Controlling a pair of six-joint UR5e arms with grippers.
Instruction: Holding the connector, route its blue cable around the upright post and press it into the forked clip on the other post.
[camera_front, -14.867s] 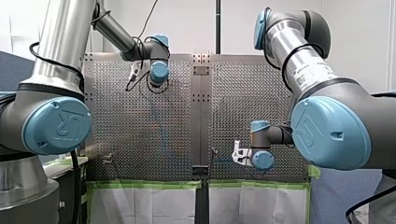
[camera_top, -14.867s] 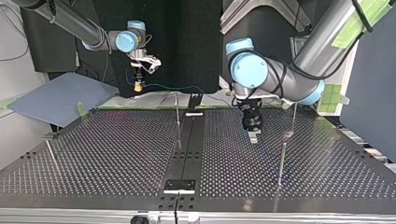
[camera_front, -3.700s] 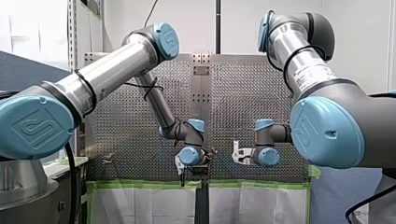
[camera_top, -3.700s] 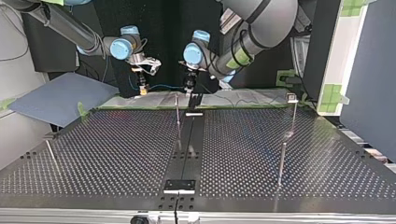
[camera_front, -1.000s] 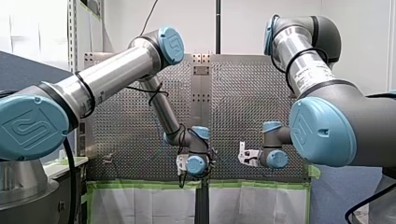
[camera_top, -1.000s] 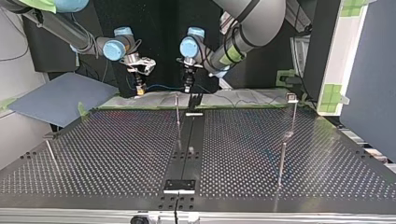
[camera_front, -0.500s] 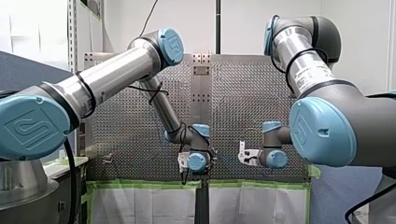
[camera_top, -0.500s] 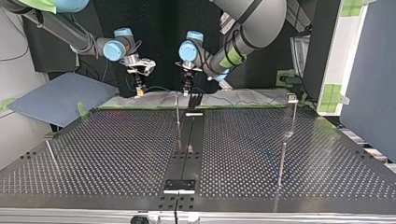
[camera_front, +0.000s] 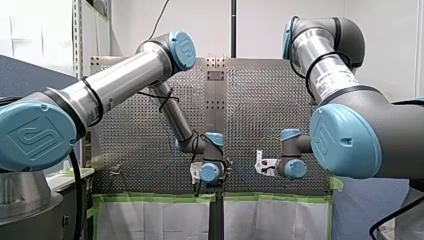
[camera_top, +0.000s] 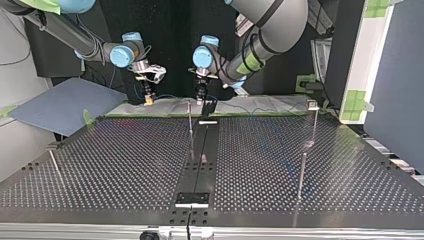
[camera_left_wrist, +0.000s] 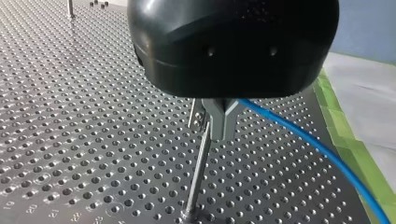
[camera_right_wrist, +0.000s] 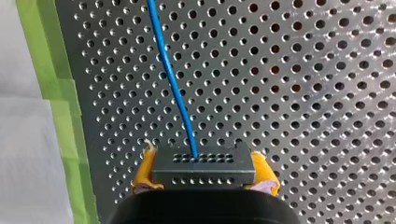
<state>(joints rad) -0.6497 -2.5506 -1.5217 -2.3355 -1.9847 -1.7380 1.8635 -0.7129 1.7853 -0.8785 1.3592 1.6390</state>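
Most of the upper part is just the black housing of my left claw (camera_left_wrist: 219, 136), with its metal fingers (camera_left_wrist: 217, 116) poking down out of it. They look pinched together. The blue cable (camera_left_wrist: 317, 149) comes out right at them and slants away over the perforated worktop (camera_left_wrist: 93, 140) toward the green tape (camera_left_wrist: 334, 112) along its edge. A thin upright post (camera_left_wrist: 196, 182) stands in the worktop directly under the fingers, with its top right up at their tips, though I can't tell if it actually touches them. Past the tape there's a pale sheet (camera_left_wrist: 369, 93). Way off ahead there's another little post (camera_left_wrist: 70, 7).
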